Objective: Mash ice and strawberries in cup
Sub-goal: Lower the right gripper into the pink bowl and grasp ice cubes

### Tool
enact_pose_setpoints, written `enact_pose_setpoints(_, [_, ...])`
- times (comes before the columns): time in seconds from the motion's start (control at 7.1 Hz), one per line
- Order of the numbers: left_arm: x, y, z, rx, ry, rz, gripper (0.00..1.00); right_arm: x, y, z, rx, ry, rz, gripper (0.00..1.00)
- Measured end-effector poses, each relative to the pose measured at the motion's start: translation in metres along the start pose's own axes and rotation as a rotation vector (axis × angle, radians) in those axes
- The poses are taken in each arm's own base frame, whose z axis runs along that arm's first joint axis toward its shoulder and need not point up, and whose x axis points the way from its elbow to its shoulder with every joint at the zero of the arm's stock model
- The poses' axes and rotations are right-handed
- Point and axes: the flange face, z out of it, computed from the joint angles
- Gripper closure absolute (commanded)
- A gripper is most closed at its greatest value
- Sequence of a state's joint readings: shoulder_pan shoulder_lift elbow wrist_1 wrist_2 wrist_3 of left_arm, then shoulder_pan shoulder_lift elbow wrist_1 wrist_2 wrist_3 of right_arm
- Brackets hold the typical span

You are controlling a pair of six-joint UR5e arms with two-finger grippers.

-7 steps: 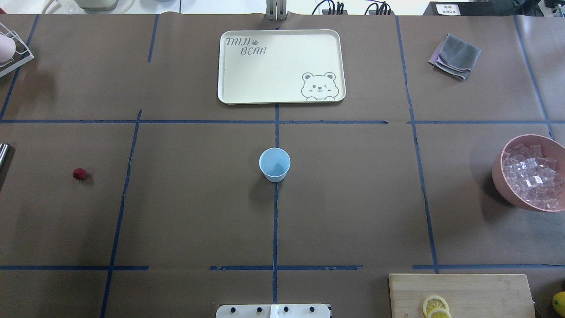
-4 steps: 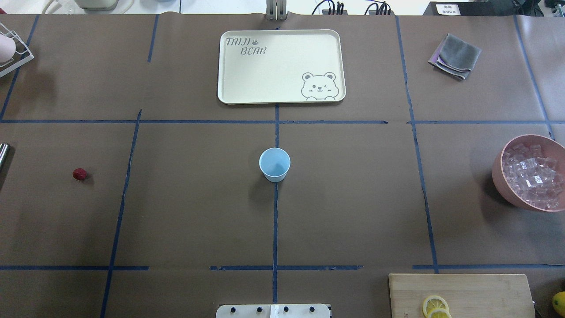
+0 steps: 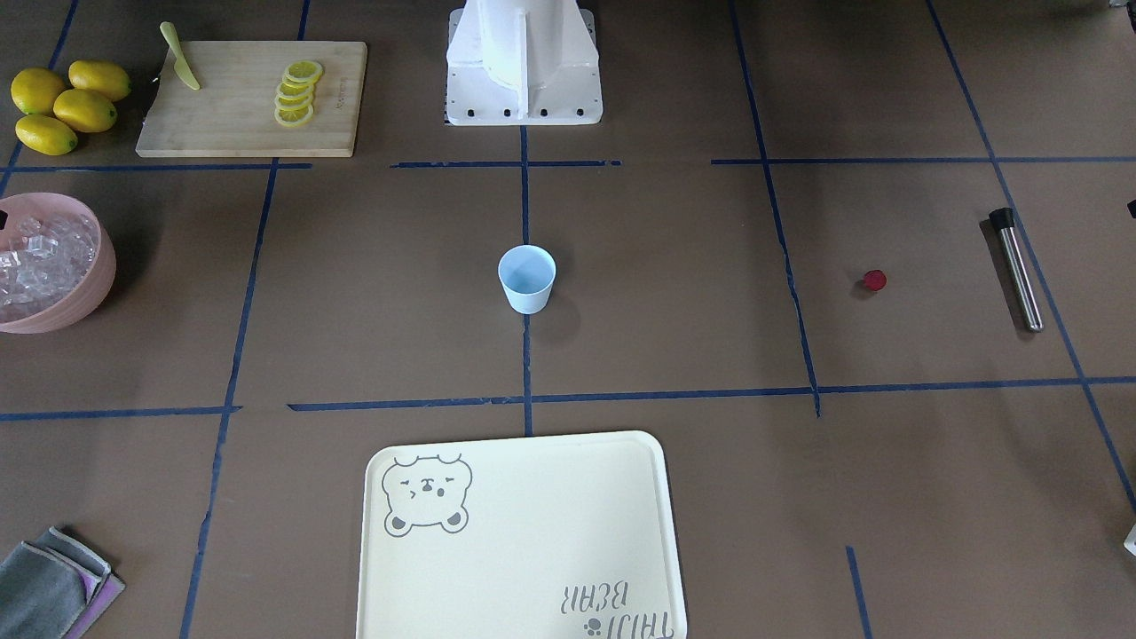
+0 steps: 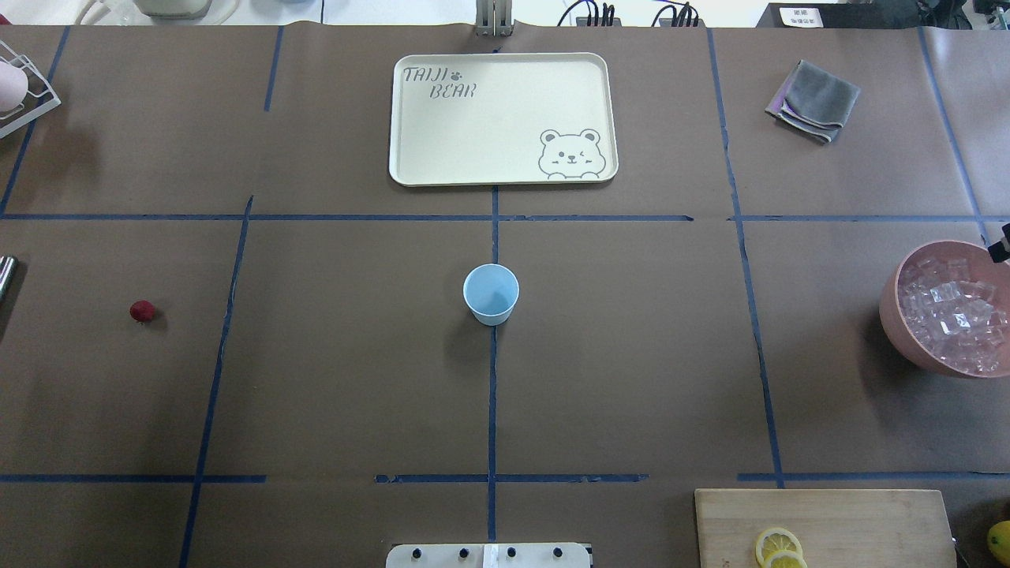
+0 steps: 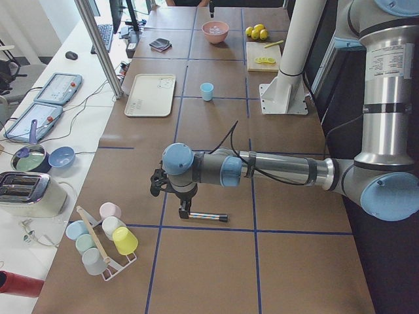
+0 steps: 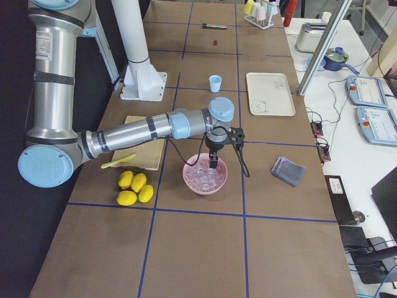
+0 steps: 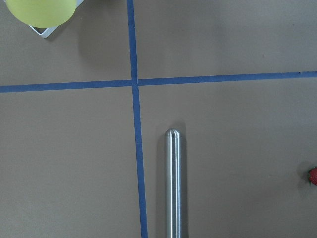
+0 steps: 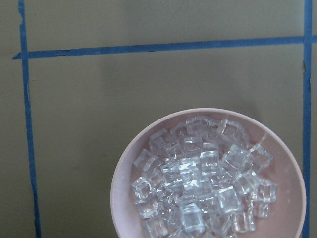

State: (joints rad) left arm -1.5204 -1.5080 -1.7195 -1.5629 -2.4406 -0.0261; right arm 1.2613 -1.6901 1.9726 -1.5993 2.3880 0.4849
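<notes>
Hangs the left claw (image 5: 185,210) over the steel muddler (image 7: 173,183), likely for mashing, strawberry (image 4: 142,311) near on the worktop (image 4: 331,379), leaves the cup (image 4: 491,293) well apart between claws, poises the right claw (image 6: 213,162) above the ice (image 8: 198,188) in the pink bowl (image 8: 121,171); both claws hold nothing; cannot tell either claw's opening.

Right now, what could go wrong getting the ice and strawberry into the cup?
The ice is piled loose in the bowl, so a cube might slip from the jaws. The cup is small and stands alone, so a dropped cube could miss or tip it. The round strawberry might roll when touched.
</notes>
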Motion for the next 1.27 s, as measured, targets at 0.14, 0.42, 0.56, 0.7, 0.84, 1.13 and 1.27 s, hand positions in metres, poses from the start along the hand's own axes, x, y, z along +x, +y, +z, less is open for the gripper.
enact_pose_setpoints(0.14, [-0.001,0.001,0.0,0.0,0.0,-0.001,0.0,-0.002,0.01,0.011,-0.006,-0.005,0.102,0.05])
enact_pose_setpoints(0.42, [-0.001,0.002,0.0,0.0,0.001,-0.003,0.0,0.01,0.036,0.038,0.018,-0.016,0.251,0.09])
enact_pose_setpoints(0.56, [-0.001,0.003,0.0,0.0,0.001,-0.003,0.0,0.003,0.042,0.053,0.033,-0.001,0.309,0.12])
enact_pose_setpoints(0.7, [-0.001,0.003,0.0,0.001,0.001,-0.003,0.0,-0.007,0.045,0.071,0.052,0.041,0.338,0.12])
enact_pose_setpoints(0.84, [0.0,0.003,-0.001,0.003,0.001,-0.001,0.0,-0.013,0.045,0.084,0.068,0.071,0.351,0.12])
enact_pose_setpoints(1.13, [0.002,0.002,-0.003,0.007,0.002,0.003,0.0,-0.015,0.043,0.092,0.084,0.094,0.36,0.11])
enact_pose_setpoints(1.27, [0.003,0.002,-0.004,0.008,0.002,0.004,0.0,-0.013,0.042,0.094,0.087,0.102,0.362,0.12])
